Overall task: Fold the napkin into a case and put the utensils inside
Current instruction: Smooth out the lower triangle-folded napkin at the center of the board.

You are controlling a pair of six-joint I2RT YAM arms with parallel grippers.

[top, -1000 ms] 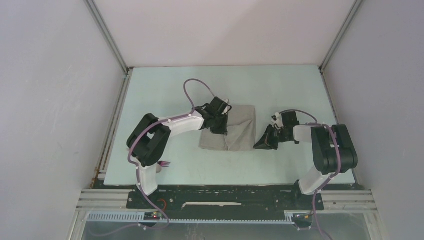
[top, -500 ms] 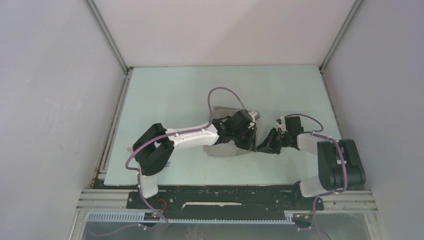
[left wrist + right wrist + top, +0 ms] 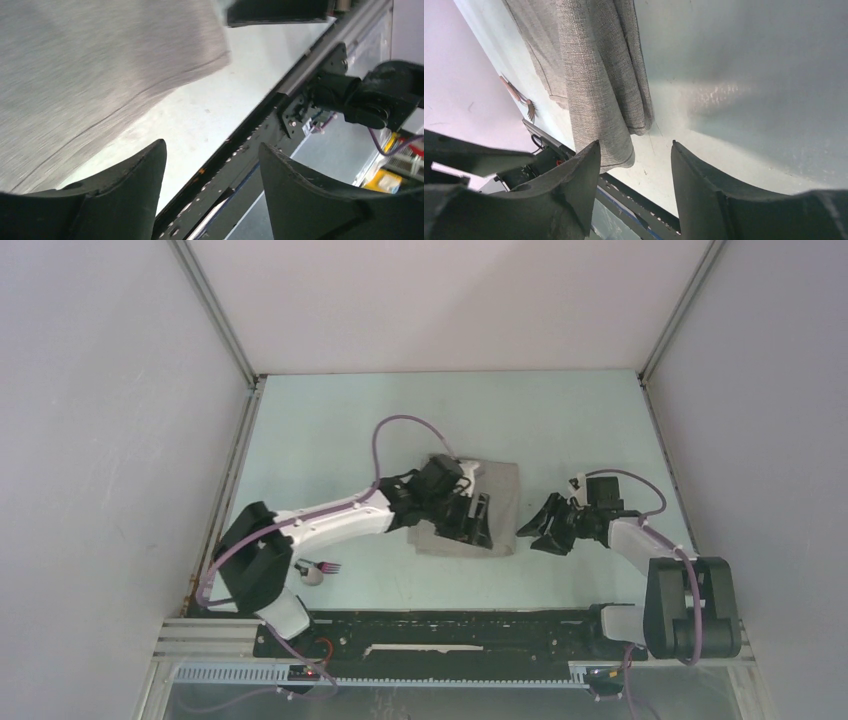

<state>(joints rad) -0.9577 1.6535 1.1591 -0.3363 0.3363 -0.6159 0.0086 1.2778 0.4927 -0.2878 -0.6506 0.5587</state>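
The light-grey napkin lies folded in layers on the table, a roughly square pad. My left gripper hovers over its near half, open, with nothing between the fingers; the left wrist view has the napkin at upper left and my left gripper above the table's front edge. My right gripper stands open just right of the napkin's near corner. In the right wrist view my right gripper is empty before the napkin. The utensils lie near the left arm's base; the fork shows its tines.
The table's front edge and the black mounting rail run close in front of both grippers. The right arm's base shows in the left wrist view. White walls enclose the table on the left, back and right.
Both grippers were shut and now stand open, letting go of the napkin. The left arm carried a napkin edge over to the right. The right gripper has drawn back slightly.
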